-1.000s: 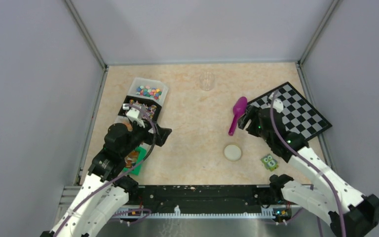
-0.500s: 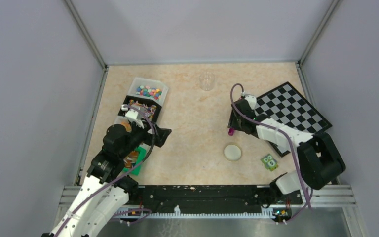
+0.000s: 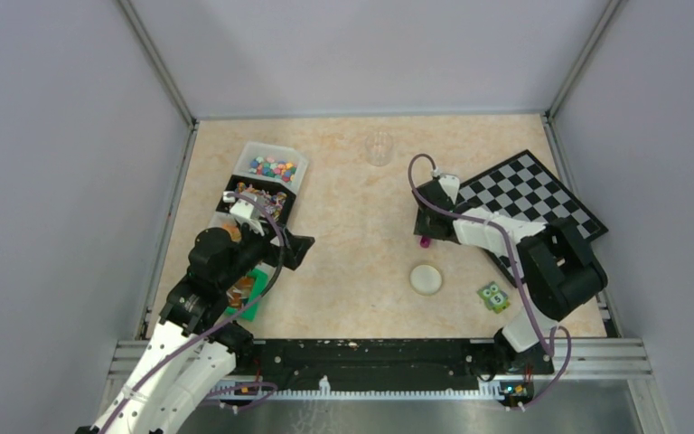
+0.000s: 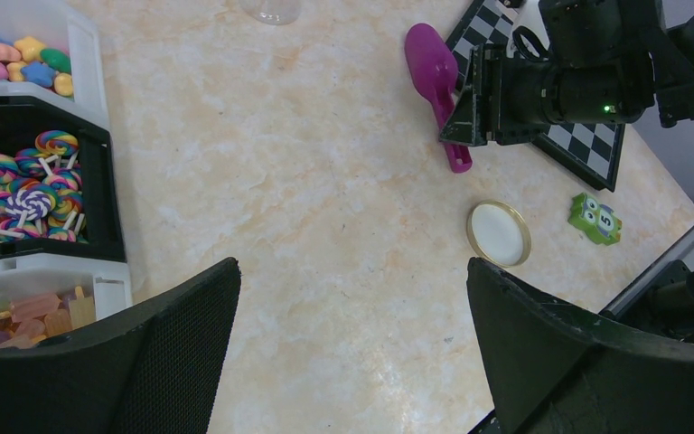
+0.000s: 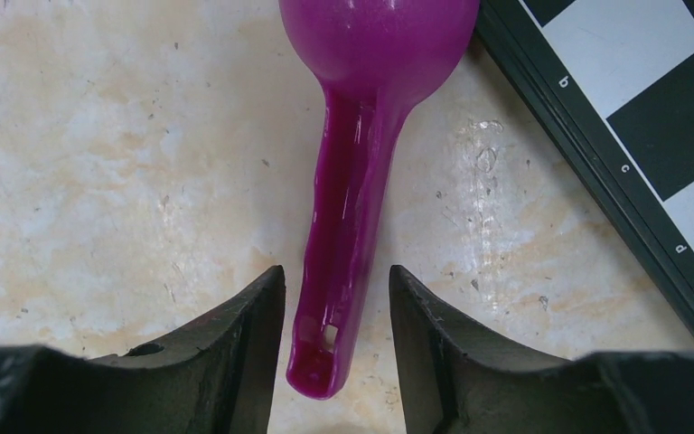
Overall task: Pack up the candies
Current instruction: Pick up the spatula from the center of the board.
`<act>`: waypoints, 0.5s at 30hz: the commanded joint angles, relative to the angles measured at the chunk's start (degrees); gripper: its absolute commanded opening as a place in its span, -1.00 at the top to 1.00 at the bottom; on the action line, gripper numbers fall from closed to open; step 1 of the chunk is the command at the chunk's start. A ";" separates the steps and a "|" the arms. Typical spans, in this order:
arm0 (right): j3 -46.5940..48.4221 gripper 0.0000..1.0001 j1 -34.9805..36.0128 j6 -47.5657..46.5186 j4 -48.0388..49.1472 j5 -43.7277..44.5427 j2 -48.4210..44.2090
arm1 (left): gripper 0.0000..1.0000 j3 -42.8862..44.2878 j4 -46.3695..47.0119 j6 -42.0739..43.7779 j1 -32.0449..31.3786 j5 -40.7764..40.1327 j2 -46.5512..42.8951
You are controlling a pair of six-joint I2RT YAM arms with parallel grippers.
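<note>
The candies (image 3: 273, 167) are small multicoloured pieces heaped in a white bin at the back left, also at the top left corner of the left wrist view (image 4: 18, 59). A magenta scoop (image 5: 361, 163) lies flat on the table beside the chessboard. My right gripper (image 5: 336, 307) is down over it and open. Its fingers (image 5: 239, 353) straddle the handle's end, with a thin gap on each side. From above, only the handle tip (image 3: 425, 241) shows under that gripper (image 3: 426, 226). My left gripper (image 4: 352, 307) hovers wide open over bare table, holding nothing, near the bins (image 3: 285, 249).
A black bin of lollipops (image 4: 18, 190) sits next to the candy bin. A clear cup (image 3: 379, 149) stands at the back centre. A round cream lid (image 3: 426, 278) and a green owl block (image 3: 494, 296) lie in front. The chessboard (image 3: 542, 203) is at the right.
My right arm has swung in and dropped over the scoop, hiding most of it from above, and its jaws have narrowed around the handle. The left arm has not moved.
</note>
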 commanded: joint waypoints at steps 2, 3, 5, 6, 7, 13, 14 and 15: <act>3.06 0.08 0.69 -0.48 1.28 2.12 1.93 | -0.97 0.07 1.98 0.62 0.19 0.53 -0.20; 3.21 0.08 0.71 -0.33 1.32 2.13 2.22 | -0.97 0.09 1.99 0.62 0.20 0.40 -0.24; 3.37 0.08 0.76 -0.22 1.36 2.21 2.71 | -0.98 0.07 1.89 0.62 0.20 0.25 -0.29; 3.51 0.08 0.79 -0.30 1.27 2.28 2.93 | -0.97 0.09 1.88 0.62 0.23 0.25 -0.27; 3.77 0.08 0.91 -0.30 1.02 2.62 3.08 | -0.98 0.09 1.88 0.62 0.19 0.29 -0.27; 5.20 0.14 1.67 -0.57 -1.55 5.81 4.94 | -0.97 0.09 1.97 0.62 0.19 0.43 -0.38; 5.07 0.17 1.71 -0.55 -1.73 6.06 4.94 | -0.97 0.09 1.97 0.62 0.19 0.44 -0.36; 4.94 0.23 1.69 -0.59 -1.69 6.13 4.87 | -0.97 0.07 1.98 0.60 0.19 0.39 -0.36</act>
